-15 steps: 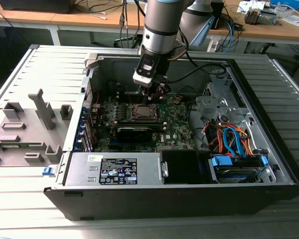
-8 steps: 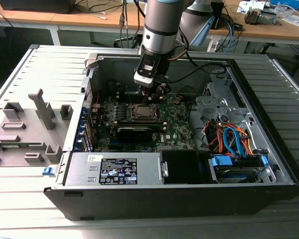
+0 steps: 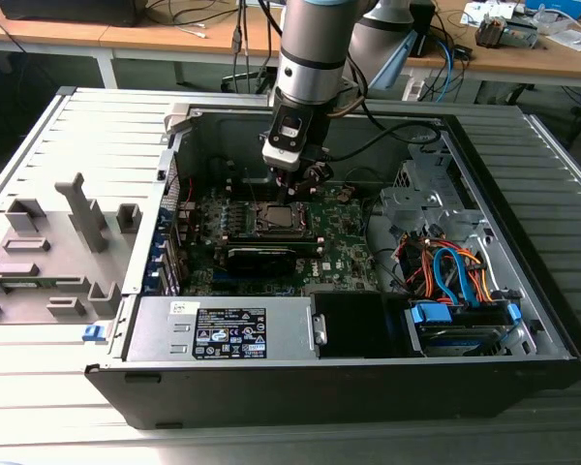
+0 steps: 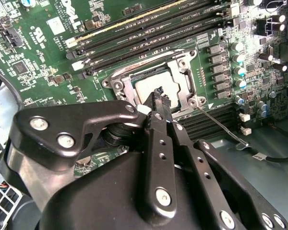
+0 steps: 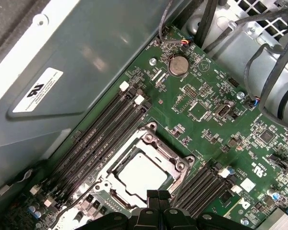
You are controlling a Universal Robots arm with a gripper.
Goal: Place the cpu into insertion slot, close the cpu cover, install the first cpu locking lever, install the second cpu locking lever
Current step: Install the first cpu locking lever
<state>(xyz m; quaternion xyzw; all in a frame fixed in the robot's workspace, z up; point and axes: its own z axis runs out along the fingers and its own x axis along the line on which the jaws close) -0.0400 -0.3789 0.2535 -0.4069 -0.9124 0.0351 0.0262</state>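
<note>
1. In the exterior view, we see the arm reaching down into an open computer case (image 3: pixel 368 387) lying on a slatted grey table (image 3: pixel 39 407). The gripper (image 3: pixel 292 179) hangs just above the green circuit board (image 3: pixel 344 242), close over the insertion slot (image 3: pixel 275 219). A labelled power supply (image 3: pixel 223 329) sits along the near wall. Blue and orange cables (image 3: pixel 445 271) lie toward the exterior view's right. A grey fixture (image 3: pixel 48 242) stands outside the case on the exterior view's left.

2. In the second wrist view, the gripper's 2 fingers are pressed together, and we see nothing between them. Their tip is over the edge of the socket. The cpu (image 4: pixel 170 84) lies flat in the slot, its silvery top showing through the window of the cpu cover (image 4: pixel 189 88), which lies down over it. 1 thin metal lever (image 4: pixel 221 125) runs from the socket's corner out across dark slots, apart from the frame. Long memory slots (image 4: pixel 149 33) run beside the socket.

3. In the first wrist view, the fingertips (image 5: pixel 153 195) meet with no gap, right at the socket's edge. The cpu (image 5: pixel 141 173) sits inside the cover's frame (image 5: pixel 175 165). A coin cell (image 5: pixel 178 63) sits on the board, well apart from the socket.
</note>
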